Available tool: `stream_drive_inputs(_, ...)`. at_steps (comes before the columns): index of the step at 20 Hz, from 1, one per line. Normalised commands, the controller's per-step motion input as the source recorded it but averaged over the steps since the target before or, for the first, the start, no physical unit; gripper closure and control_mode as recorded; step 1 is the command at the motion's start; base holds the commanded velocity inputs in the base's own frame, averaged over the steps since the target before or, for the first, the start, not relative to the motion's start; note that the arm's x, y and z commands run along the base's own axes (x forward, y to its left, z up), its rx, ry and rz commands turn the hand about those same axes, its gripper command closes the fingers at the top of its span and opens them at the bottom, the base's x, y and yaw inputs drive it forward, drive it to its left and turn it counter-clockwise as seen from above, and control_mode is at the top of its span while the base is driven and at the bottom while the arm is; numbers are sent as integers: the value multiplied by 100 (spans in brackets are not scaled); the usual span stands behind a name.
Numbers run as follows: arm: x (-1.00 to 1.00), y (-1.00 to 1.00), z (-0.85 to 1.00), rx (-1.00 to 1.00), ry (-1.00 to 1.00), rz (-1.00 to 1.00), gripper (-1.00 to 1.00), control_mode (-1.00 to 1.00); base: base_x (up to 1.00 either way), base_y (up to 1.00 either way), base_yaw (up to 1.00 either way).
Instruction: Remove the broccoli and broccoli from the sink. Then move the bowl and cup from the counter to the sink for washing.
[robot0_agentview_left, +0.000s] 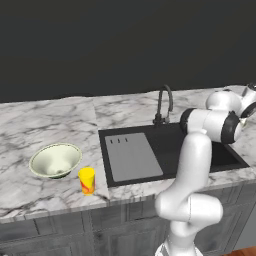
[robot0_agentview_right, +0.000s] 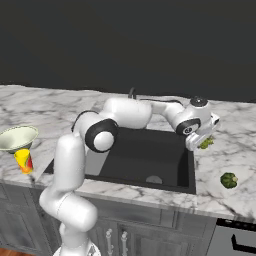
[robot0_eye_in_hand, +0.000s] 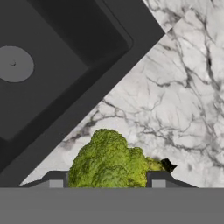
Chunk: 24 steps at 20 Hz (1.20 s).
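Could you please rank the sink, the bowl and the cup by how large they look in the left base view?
1. sink
2. bowl
3. cup

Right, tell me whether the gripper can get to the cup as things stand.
Probably yes, once freed: the gripper has a broccoli between its fingers, while the cup stands unblocked beside the bowl.

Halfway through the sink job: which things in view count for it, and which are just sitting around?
Job:
- yellowish-green broccoli floret between the gripper tips, over the counter
- darker green floret on the white marble counter
- black recessed sink
- pale cream-green bowl
- small yellow cup

Just there:
- dark gooseneck tap
- grey cabinet fronts
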Motion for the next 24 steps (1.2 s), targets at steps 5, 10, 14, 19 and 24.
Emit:
stream_drive_inputs(5, -5, -28, -16, 0, 0, 5, 100, -100, 0, 0, 0)
stream_drive_inputs(10, -5, -14, -27, -4, 0, 6, 100, -100, 0, 0, 0)
stream_drive_inputs(14, -4, -13, -29, -7, 0, 5, 100, -100, 0, 0, 0)
stream_drive_inputs(19, 0, -9, -30, -11, 1, 2, 100, -100, 0, 0, 0)
stream_drive_inputs(24, 0, -6, -29, -5, 2, 3, 100, -100, 0, 0, 0)
